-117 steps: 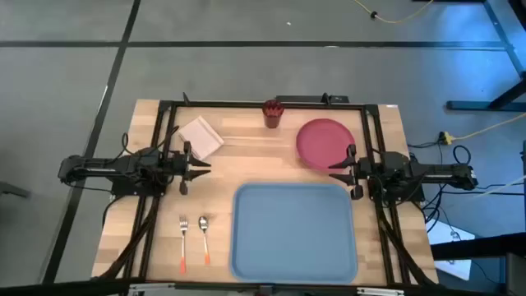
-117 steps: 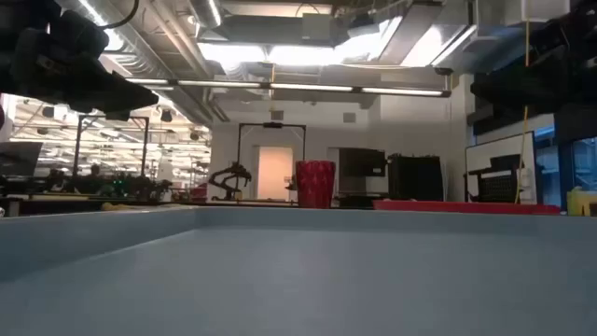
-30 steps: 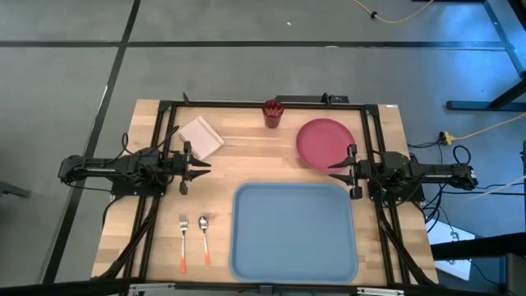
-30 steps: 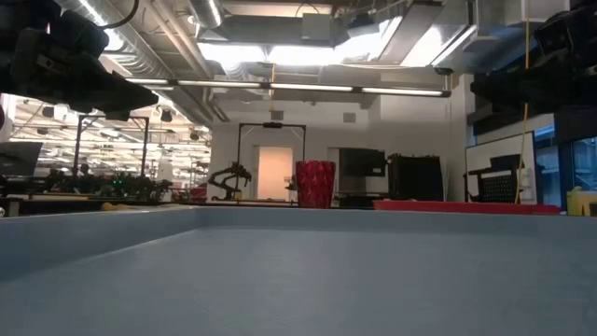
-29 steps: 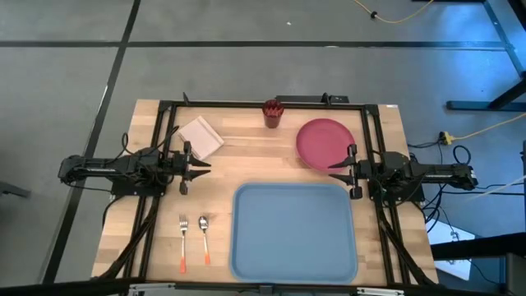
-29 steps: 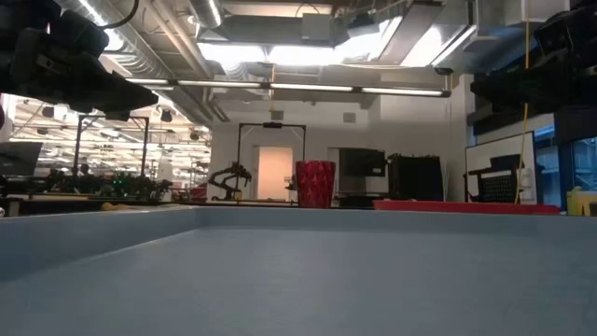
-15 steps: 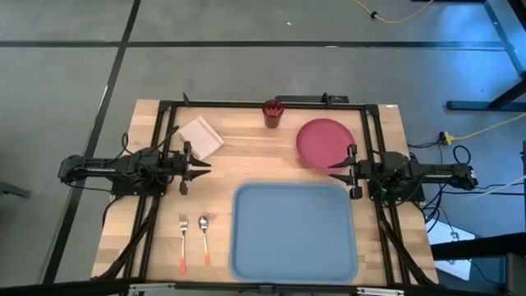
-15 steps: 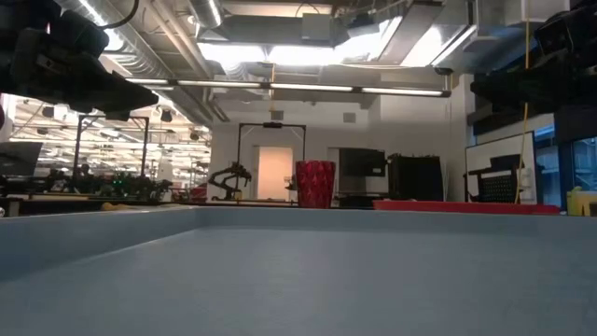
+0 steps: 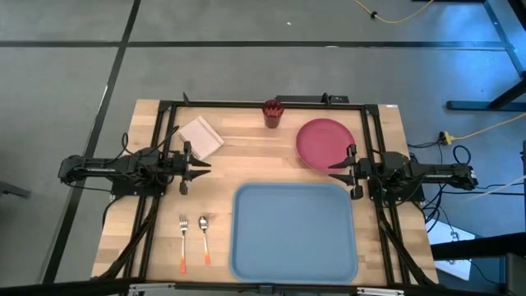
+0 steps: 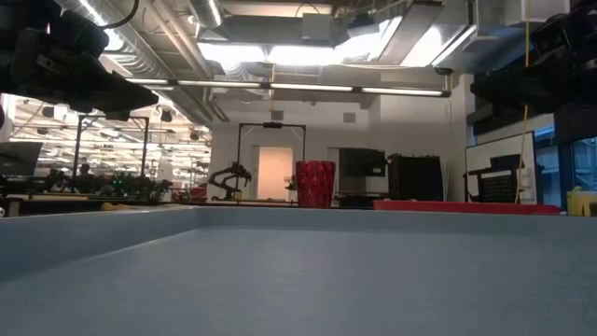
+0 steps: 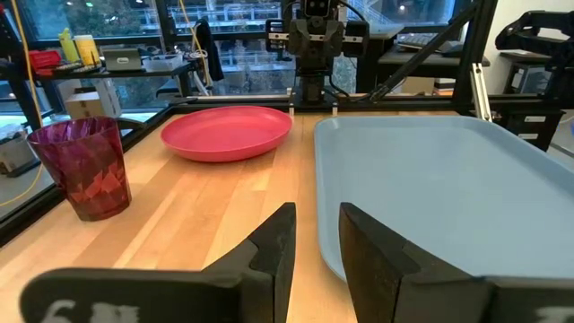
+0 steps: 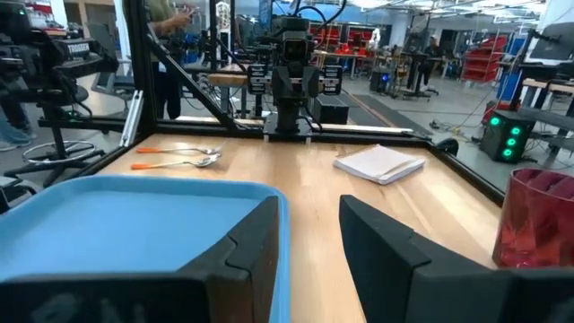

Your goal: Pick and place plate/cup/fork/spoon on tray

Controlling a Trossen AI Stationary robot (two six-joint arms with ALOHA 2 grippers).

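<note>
The light-blue tray (image 9: pixel 294 232) lies at the near middle of the table. The pinkish-red plate (image 9: pixel 325 142) sits flat at the far right, and the dark red cup (image 9: pixel 272 113) stands upright at the far edge. The fork (image 9: pixel 182 244) and the spoon (image 9: pixel 204 239) lie side by side near the front left, their orange handles toward the near edge. My left gripper (image 9: pixel 200 167) hovers level at the left, pointing right. My right gripper (image 9: pixel 334 170) hovers level at the right, beside the plate's near edge. Both are open by a narrow gap (image 11: pixel 316 247) (image 12: pixel 312 242) and hold nothing.
A white square pad (image 9: pixel 200 137) lies at the far left, just beyond my left gripper. A black frame (image 9: pixel 271 104) runs along the far edge and both sides of the table. Bare wood (image 9: pixel 246 156) shows between the two grippers.
</note>
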